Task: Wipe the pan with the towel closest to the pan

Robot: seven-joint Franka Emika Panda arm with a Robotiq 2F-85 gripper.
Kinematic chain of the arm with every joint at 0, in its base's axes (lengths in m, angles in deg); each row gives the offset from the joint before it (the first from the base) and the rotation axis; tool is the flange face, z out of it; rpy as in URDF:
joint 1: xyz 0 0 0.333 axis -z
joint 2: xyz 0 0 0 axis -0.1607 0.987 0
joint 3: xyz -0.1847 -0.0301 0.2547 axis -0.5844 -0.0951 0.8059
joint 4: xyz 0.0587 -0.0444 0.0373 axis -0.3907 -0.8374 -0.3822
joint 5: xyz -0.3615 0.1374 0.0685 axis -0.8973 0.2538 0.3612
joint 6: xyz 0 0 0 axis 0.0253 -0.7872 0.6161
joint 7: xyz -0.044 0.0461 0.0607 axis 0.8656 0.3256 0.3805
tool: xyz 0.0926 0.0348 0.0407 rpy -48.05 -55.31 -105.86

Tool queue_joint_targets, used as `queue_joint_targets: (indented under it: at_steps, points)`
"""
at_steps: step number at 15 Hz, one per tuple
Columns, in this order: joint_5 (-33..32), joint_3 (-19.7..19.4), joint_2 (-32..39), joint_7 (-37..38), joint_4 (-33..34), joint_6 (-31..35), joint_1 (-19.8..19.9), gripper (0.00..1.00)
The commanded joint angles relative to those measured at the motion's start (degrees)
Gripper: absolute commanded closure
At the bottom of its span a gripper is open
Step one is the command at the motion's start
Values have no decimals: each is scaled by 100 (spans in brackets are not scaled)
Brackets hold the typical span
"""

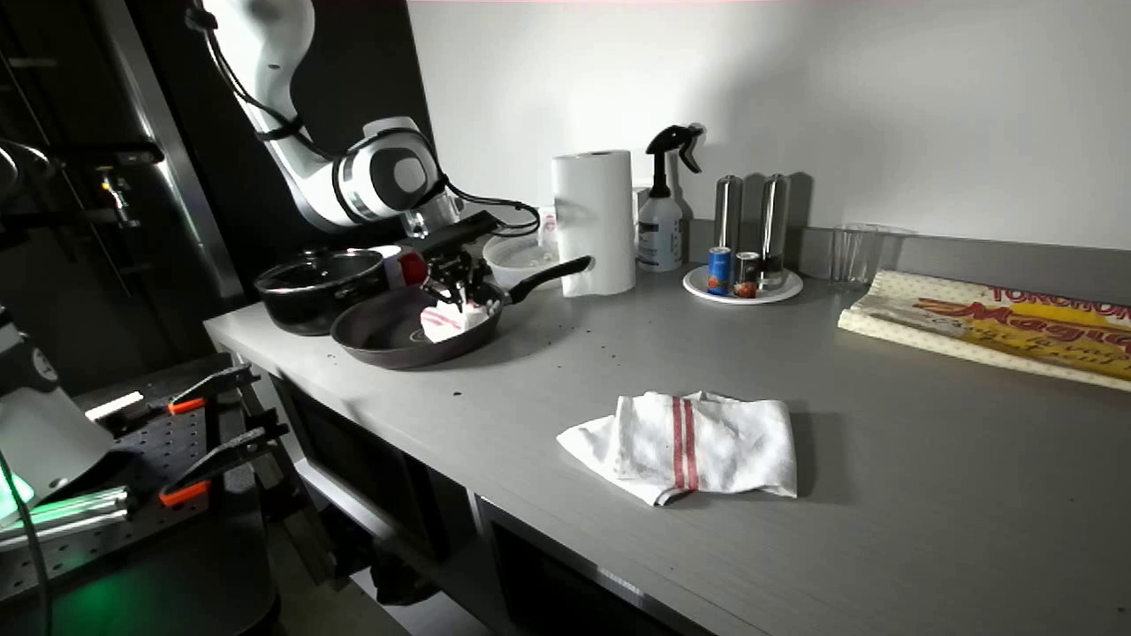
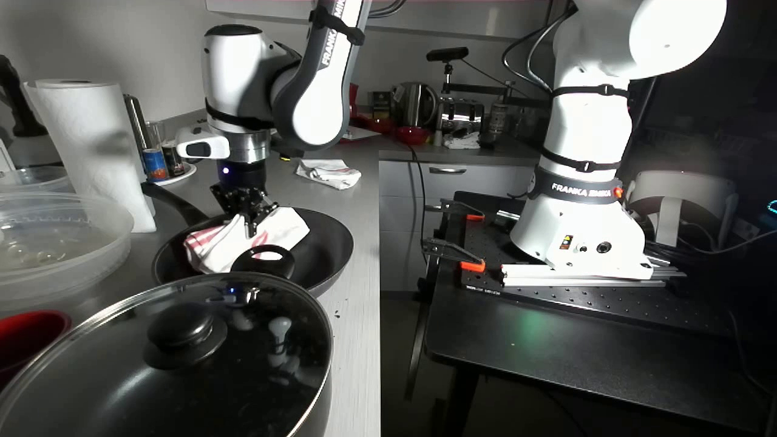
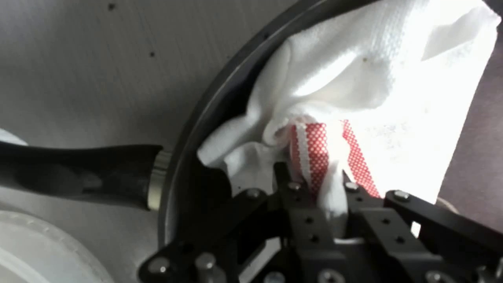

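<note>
The dark frying pan (image 1: 375,331) sits on the counter and shows in both exterior views (image 2: 331,252). Its black handle (image 3: 78,173) points left in the wrist view. A white towel with red stripes (image 1: 440,325) lies bunched inside the pan, also in an exterior view (image 2: 209,249) and the wrist view (image 3: 412,102). My gripper (image 3: 314,177) is over the pan, its fingers closed on a fold of this towel. The gripper also shows in both exterior views (image 1: 459,302) (image 2: 250,226). A second white, red-striped towel (image 1: 707,446) lies folded on the counter away from the pan.
A black lidded pot (image 2: 243,370) stands beside the pan. A clear plastic tub (image 2: 61,237), a paper towel roll (image 1: 596,225) and a spray bottle (image 1: 660,225) stand near the handle. Farther along are a plate (image 1: 698,287) with cans and mills, a glass (image 1: 853,256) and a printed cloth (image 1: 998,327).
</note>
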Motion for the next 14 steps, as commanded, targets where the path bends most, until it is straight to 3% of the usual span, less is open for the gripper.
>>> queue_joint_targets:
  at_steps: [1, 7, 11, 14]
  points:
    - [-213, 176, -644, -19, -656, -670, 79, 97]
    - [279, 1103, -729, -1085, -911, -1536, 567, 97]
    - [524, 1395, -575, -1711, -817, -1651, 597, 97]
    - [621, 1399, -361, -1792, -553, -1717, 447, 97]
